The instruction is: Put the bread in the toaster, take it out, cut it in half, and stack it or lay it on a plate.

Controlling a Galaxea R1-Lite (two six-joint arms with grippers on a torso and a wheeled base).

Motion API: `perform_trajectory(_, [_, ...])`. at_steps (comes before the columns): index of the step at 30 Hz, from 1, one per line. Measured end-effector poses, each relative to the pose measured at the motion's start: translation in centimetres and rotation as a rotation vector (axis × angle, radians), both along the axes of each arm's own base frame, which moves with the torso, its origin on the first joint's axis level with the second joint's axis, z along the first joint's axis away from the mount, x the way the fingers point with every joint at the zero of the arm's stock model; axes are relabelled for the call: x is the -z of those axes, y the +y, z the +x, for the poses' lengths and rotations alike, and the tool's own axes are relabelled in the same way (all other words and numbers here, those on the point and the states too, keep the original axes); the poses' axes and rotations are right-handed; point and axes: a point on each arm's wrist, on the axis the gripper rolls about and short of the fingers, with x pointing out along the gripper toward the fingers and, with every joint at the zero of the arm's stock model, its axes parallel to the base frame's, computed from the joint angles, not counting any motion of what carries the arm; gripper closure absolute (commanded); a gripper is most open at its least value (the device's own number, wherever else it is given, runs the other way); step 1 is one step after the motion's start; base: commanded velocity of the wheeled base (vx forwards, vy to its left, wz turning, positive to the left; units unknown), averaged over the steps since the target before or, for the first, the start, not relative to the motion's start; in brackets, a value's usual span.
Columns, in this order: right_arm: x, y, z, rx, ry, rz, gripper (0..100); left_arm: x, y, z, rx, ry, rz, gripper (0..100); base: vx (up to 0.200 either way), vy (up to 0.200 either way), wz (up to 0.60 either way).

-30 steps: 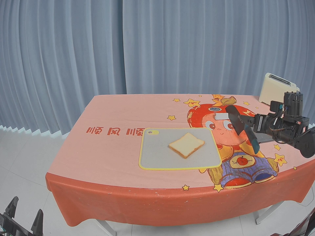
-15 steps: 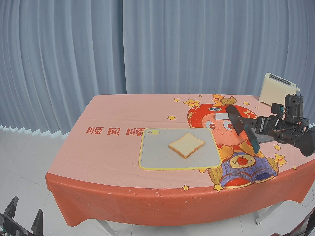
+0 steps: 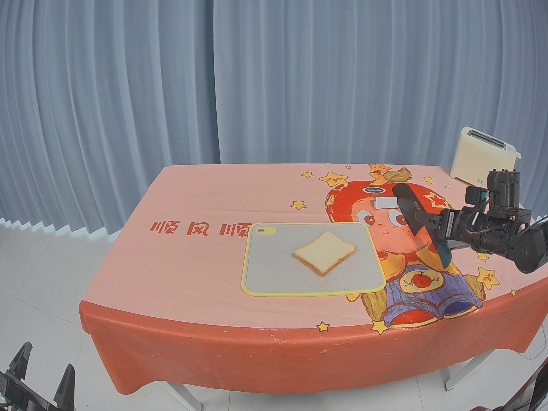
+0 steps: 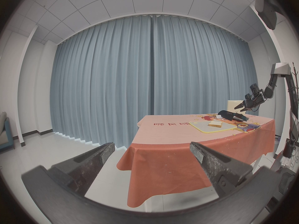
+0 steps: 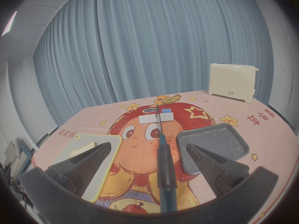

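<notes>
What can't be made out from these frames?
- Tray: in the head view, mostly hidden behind the right gripper and its arm.
- Knife: handle end cut off by the gripper's own body in the right wrist view; the gripper covers part of the handle in the head view.
- Toaster: slot contents. Side-on in the right wrist view, too small in the head view.
- Bread: underside hidden against the cutting board.
</notes>
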Motion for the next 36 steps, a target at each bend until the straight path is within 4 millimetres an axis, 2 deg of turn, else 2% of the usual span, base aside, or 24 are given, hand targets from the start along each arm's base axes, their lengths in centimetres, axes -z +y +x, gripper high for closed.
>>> perform_trajectory(21, [2.9,-0.4,1.9,0.018,0.014,-0.002,0,0.0,0.0,0.0,0.000,0.000,0.000,0,0.000,0.000,0.00])
perform_trajectory(36, [3.8,-0.7,2.4,0.031,0.039,-0.005,0,0.0,0.0,0.0,-0.001,0.000,0.000,0,0.000,0.000,0.00])
